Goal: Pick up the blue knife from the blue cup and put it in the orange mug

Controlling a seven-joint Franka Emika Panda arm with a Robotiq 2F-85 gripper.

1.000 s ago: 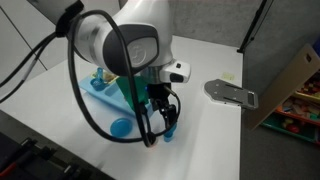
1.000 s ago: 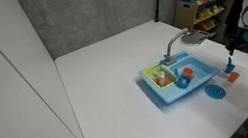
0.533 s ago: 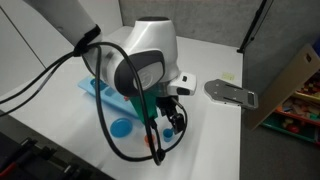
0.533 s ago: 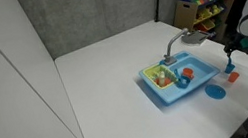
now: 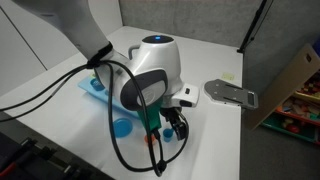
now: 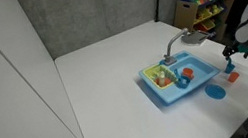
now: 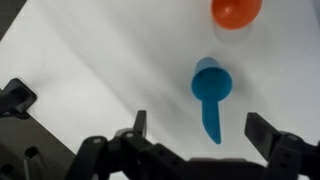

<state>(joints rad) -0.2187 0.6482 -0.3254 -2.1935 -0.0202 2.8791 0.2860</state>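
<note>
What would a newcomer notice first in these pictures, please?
In the wrist view, the blue cup with the blue knife in it sits on the white table, the orange mug just beyond. In an exterior view, the blue toy sink stands out.

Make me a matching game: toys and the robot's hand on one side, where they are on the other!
1 blue knife
2 orange mug
3 blue plate
4 gripper

a flat on the table near the toy sink
b open, above the blue cup
c in the blue cup
d at the wrist view's top edge

Pairs: 1c, 2d, 3a, 4b
</note>
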